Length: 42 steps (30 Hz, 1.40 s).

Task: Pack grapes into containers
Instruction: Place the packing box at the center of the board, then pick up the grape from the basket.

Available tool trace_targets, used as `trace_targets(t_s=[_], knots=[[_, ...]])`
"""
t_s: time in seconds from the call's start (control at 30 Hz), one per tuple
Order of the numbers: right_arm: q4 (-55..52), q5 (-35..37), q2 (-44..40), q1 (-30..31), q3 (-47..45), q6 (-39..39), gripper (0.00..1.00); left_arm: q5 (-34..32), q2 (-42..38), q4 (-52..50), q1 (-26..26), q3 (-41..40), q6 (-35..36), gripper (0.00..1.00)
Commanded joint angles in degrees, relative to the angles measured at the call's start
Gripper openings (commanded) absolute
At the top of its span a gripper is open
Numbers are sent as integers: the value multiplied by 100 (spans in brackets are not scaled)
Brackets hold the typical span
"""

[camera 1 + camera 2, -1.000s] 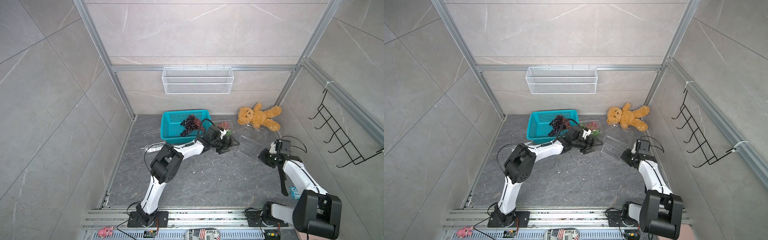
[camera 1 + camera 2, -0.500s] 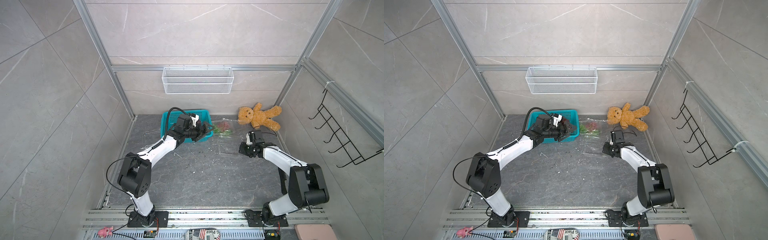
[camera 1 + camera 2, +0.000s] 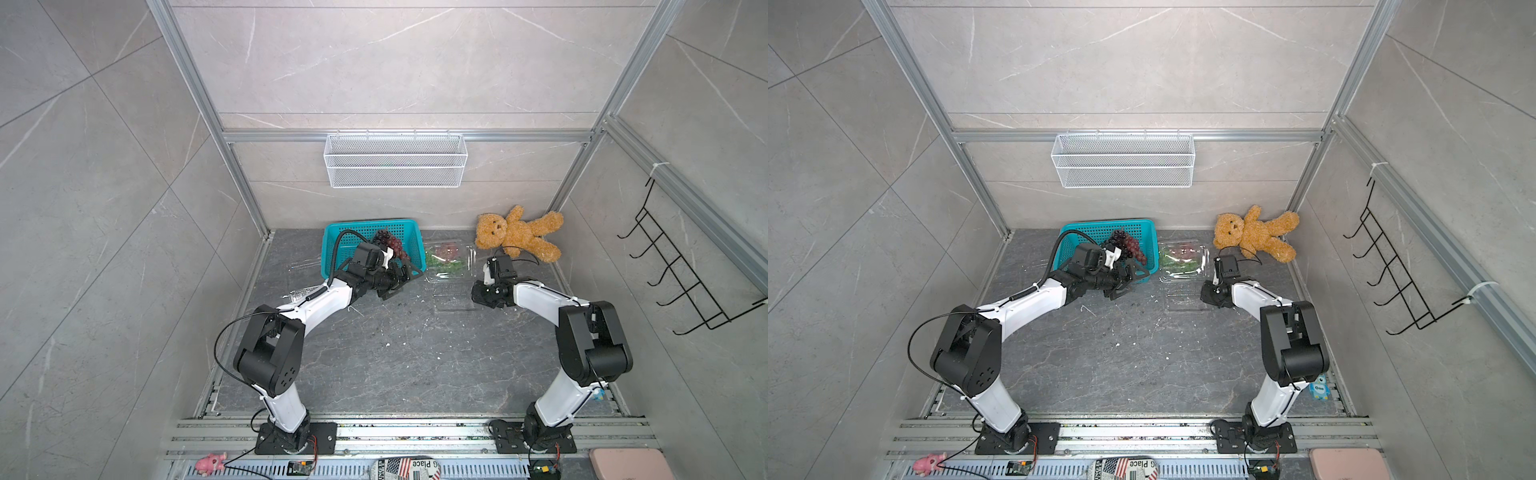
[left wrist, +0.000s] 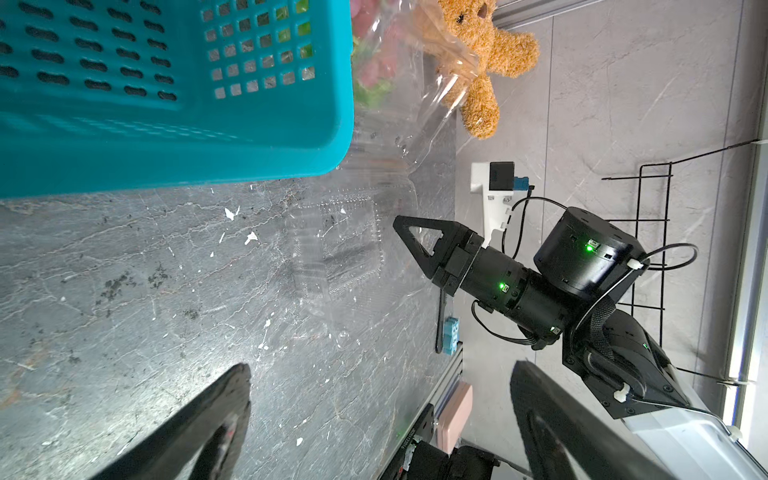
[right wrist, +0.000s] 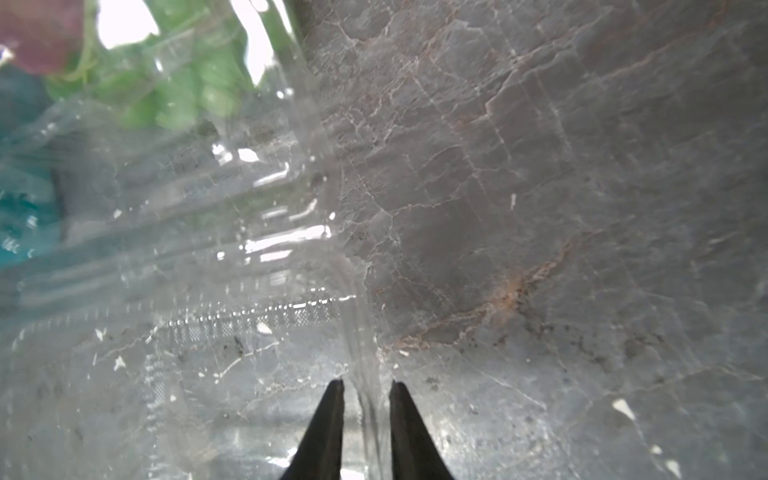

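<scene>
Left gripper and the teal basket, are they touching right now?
Apart. The left wrist view shows bare floor between the open left gripper and the teal basket.

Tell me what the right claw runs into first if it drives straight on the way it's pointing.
The empty clear container: its thin rim stands between the slightly parted fingertips of the right claw, so it would likely push into that plastic at once.

White shells and bulky black joints make up the left arm (image 3: 322, 301) and right arm (image 3: 536, 297), with looping black cables (image 3: 1053, 257) and the right claw (image 4: 401, 224) black and triangular-framed.
</scene>
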Motion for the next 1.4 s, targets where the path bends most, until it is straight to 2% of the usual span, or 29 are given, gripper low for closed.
trace_targets(t_s=[0.0, 0.2, 0.47, 0.63, 0.8, 0.97, 1.1, 1.37], knots=[[13, 54, 124, 39, 163, -90, 31, -63, -300, -55, 1, 103, 186, 99], [-74, 133, 19, 38, 242, -71, 45, -99, -309, -233, 41, 160, 292, 99], [-238, 192, -140, 37, 459, -98, 75, -371, -373, -894, 93, 504, 698, 99], [-254, 207, -266, 42, 556, -102, 99, -660, -423, -1368, 125, 786, 967, 99], [-420, 162, -500, 39, 803, -99, 99, -1187, -349, -2268, 181, 1461, 1487, 99], [-326, -118, -941, 94, 960, -7, 99, -2472, -8, -3290, 288, 2387, 2311, 99], [38, -164, -1204, 388, 1017, 80, 99, -3367, 490, -3846, 398, 3136, 2866, 99], [526, -96, -836, 1226, 1487, 145, 100, -3071, 1656, -3386, 969, 3832, 3071, 96]])
